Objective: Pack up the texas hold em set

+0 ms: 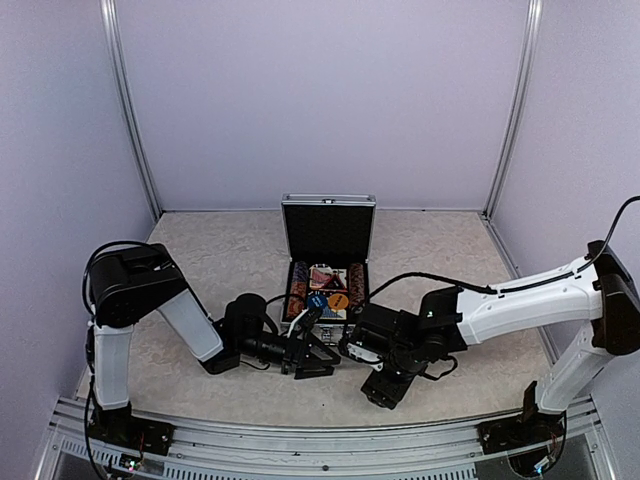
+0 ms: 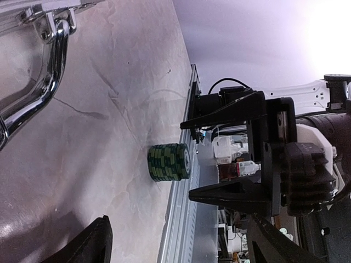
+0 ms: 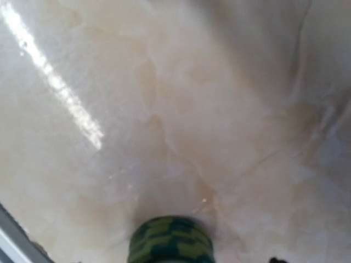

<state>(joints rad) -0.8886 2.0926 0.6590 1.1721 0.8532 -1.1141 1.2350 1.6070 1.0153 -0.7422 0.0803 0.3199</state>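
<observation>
The silver case (image 1: 327, 203) stands open at the back centre, its black-lined tray (image 1: 326, 290) holding chip stacks, cards and discs. A green chip stack (image 2: 169, 161) stands on the table near the front rail. In the right wrist view it shows at the bottom edge (image 3: 171, 241). My right gripper (image 2: 188, 160) is open, its two black fingers (image 2: 236, 194) apart with the stack at their tips, untouched. My left gripper (image 2: 181, 246) is open and empty, low over the table and facing the stack. From above, the right gripper (image 1: 385, 388) hides the stack.
The case's chrome handle (image 2: 38, 71) shows at the upper left of the left wrist view. The aluminium front rail (image 2: 181, 219) runs just in front of the green stack. Both arms crowd the table's front centre, the left gripper (image 1: 312, 358) close beside the right one.
</observation>
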